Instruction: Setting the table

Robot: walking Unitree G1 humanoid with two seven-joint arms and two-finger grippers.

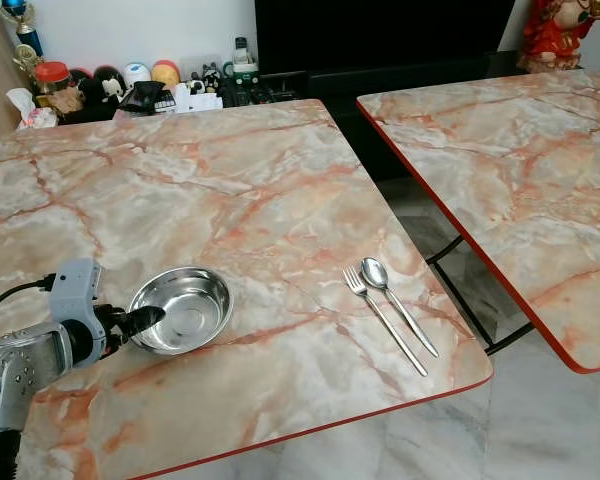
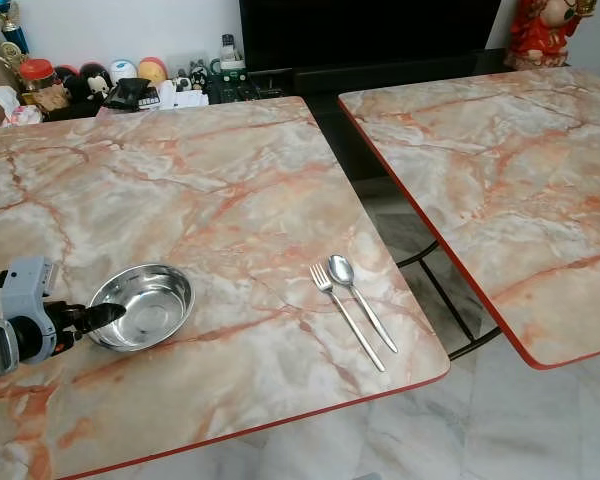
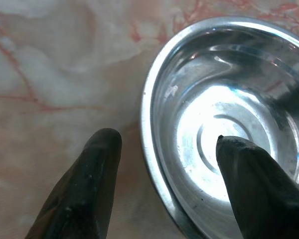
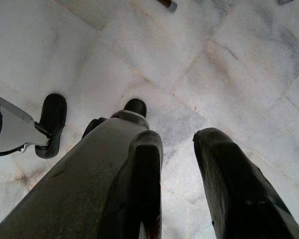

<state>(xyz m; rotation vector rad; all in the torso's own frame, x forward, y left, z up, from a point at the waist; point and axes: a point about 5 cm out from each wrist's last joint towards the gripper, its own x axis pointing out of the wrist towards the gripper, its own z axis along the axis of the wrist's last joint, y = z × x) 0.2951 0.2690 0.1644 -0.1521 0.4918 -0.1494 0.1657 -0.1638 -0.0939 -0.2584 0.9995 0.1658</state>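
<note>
Marble-patterned laminate with a red edge covers the bench (image 1: 230, 190) that takes up most of the head views; a second, matching bench (image 1: 520, 170) stands apart at the right of the frame, with a strip of pale tiled floor (image 1: 540, 430) between and below them. In the lower left of the frame sits a steel bowl (image 1: 180, 308), and the left hand (image 1: 145, 321) straddles its near rim, fingers parted, one black tip (image 3: 249, 174) inside the bowl and the other (image 3: 89, 174) outside on the bench top. Nothing is gripped yet.

The likely trouble lies here: the bowl is shallow, polished and light-looking, so a pinch on its thin rim could slip, tip the bowl, or scoot it across the smooth laminate. It also sits fairly near the bench's front edge, so a shove that way might send it toward the floor.

At the lower centre of the frame a fork (image 1: 382, 320) and a spoon (image 1: 398, 303) lie side by side, heads close together, handles pointing to the near corner of the bench; a careless sweep could knock them off.

The right hand (image 4: 177, 184) hangs over the floor with its fingers apart and holding nothing.

Jars and small items (image 1: 130, 90) crowd the upper left of the frame, too small to identify. A red figurine (image 1: 555, 35) at upper right is cut off by the frame edge. Most of the left arm is out of frame.
</note>
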